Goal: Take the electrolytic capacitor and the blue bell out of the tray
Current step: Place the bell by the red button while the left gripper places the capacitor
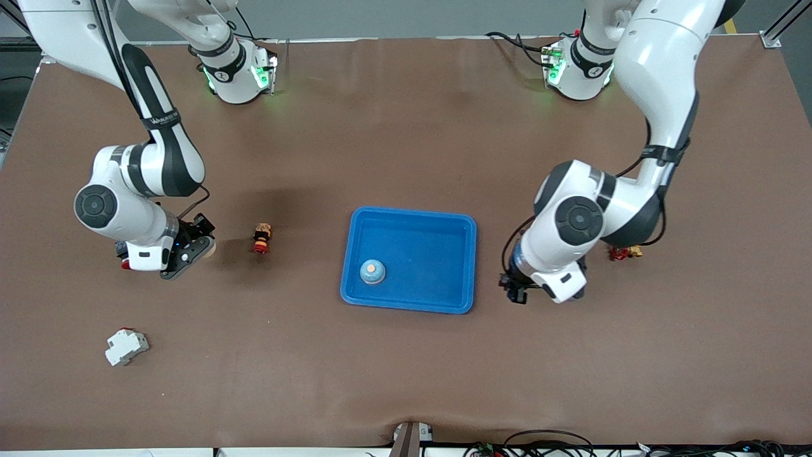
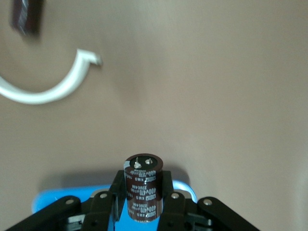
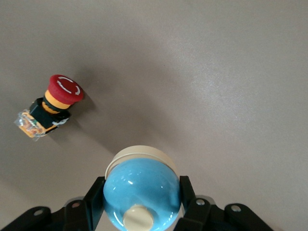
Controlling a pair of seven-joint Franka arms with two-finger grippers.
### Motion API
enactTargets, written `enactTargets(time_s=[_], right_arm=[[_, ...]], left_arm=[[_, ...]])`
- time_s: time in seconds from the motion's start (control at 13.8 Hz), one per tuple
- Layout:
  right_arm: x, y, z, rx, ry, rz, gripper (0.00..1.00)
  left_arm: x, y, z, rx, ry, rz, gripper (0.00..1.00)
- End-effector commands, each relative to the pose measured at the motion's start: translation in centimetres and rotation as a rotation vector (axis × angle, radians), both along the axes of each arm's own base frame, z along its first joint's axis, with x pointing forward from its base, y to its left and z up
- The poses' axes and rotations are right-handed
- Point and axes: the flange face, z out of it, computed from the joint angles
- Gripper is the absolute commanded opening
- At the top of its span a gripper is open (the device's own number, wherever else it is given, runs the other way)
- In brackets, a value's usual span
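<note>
The capacitor point(image 2: 143, 191) is held in my left fingers point(image 2: 166, 192) beside the blue tray point(image 1: 409, 260); my right fingers point(image 3: 186, 192) hold the bell point(image 3: 140, 192) above the counter point(image 1: 406, 381).

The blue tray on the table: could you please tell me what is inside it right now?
Inside the blue tray sits one small blue dome-shaped object with a whitish top, near the corner closest to the front camera at the right arm's end. Nothing covers any part of the tray.

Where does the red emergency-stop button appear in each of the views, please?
Front view: red emergency-stop button on the table, between the blue tray and the right pincer.
Right wrist view: the button on the table, beside the held blue bell.
Left wrist view: not in it.
Shared landmark: the right pincer.
</note>
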Motion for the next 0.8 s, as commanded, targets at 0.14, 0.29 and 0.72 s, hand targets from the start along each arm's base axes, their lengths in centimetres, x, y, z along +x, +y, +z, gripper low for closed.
enactTargets(time_s=[0.14,0.29,0.72], right_arm=[[0.3,-0.4,-1.8,-0.003,-0.004,0.035,0.09],[0.3,-0.5,-2.1,-0.003,-0.002,0.034,0.09],[0.5,-0.5,-2.9,-0.003,-0.009,0.033,0.11]], left_arm=[[-3.9,9.9,-0.7,0.068,0.087,-0.196,0.00],[-4.9,13.7,-1.5,0.072,0.120,-0.287,0.00],[-4.9,27.2,-5.0,0.012,0.175,-0.514,0.00]])
